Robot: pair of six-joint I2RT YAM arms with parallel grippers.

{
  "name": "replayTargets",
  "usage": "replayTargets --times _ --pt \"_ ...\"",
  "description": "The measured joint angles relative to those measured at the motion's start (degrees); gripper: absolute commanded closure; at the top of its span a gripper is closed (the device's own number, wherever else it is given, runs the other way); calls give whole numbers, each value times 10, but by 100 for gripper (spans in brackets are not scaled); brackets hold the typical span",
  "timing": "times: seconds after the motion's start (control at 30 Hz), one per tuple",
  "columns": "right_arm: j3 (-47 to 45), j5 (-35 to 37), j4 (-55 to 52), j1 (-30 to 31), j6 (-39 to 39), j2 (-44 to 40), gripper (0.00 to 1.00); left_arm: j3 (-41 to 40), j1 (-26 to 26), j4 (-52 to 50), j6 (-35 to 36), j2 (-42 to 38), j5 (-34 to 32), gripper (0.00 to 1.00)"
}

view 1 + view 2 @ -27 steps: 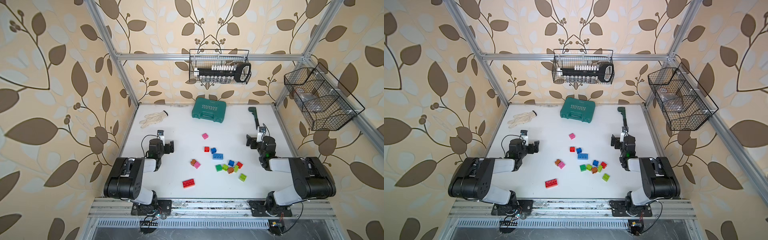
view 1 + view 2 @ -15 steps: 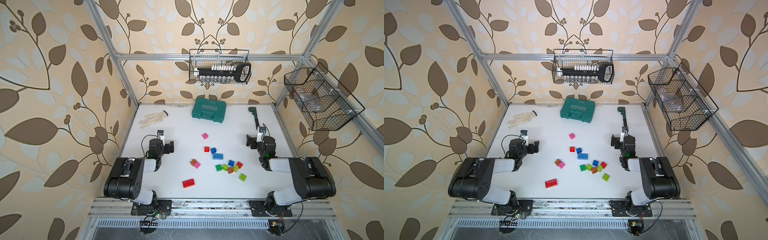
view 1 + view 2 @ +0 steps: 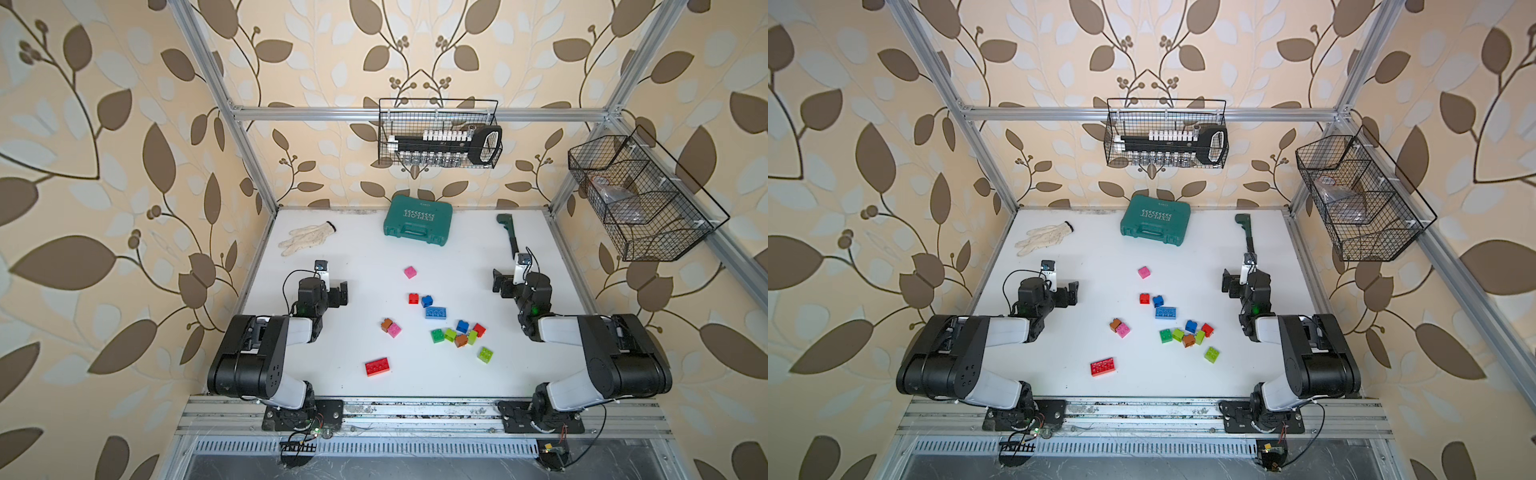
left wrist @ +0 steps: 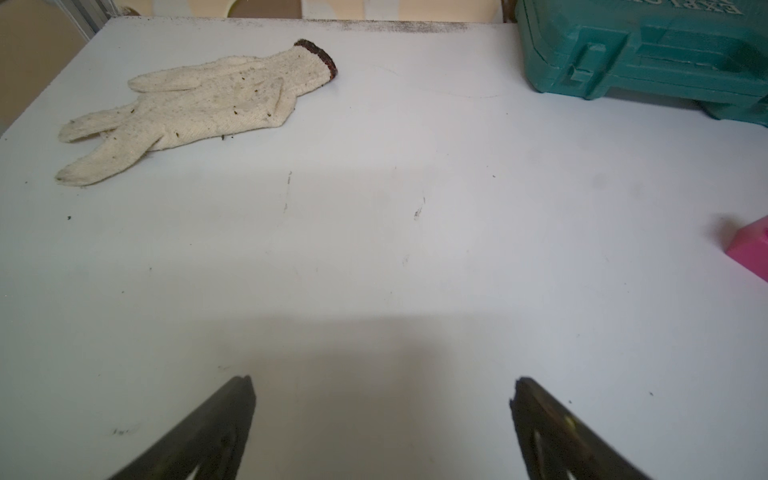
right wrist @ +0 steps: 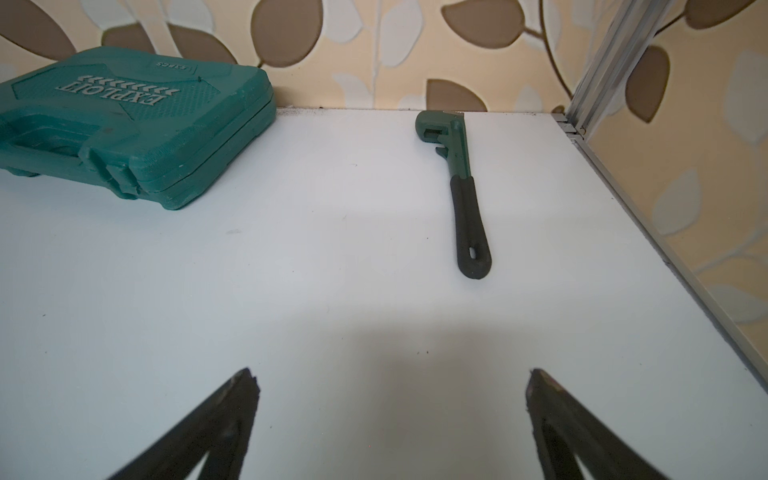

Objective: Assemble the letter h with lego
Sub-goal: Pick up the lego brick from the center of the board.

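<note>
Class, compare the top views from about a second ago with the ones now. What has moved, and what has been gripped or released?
Nothing has visibly changed. The left gripper and the right gripper rest where they were, open and empty, and the lego bricks lie scattered in the same places, none yet joined.

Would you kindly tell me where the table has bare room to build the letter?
Bare: the stretch between the glove, the teal case and the lone pink brick; also between that case and the wrench. Crowded: the brick cluster beside the long blue brick.
</note>
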Motion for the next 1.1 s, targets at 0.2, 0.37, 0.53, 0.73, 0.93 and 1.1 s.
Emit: replayTargets --times 0.2,0.37,0.53,0.73,0.93,1.1 --pt "66 -7 -160 1 -1 -104 2 154 0 -219 0 -12 30 1" --pt "155 -22 -275 7 4 -195 2 275 0 -361 15 -51 82 1" --pt "213 1 -383 10 79 -268 2 314 0 -473 53 -60 139 1" --pt "205 9 -453 16 150 -298 2 314 19 -558 96 -57 209 1" --pt "225 17 -498 168 131 -191 3 314 49 -585 121 -39 242 1" --pt "308 -15 -527 292 118 -43 10 314 65 -608 137 -36 263 1"
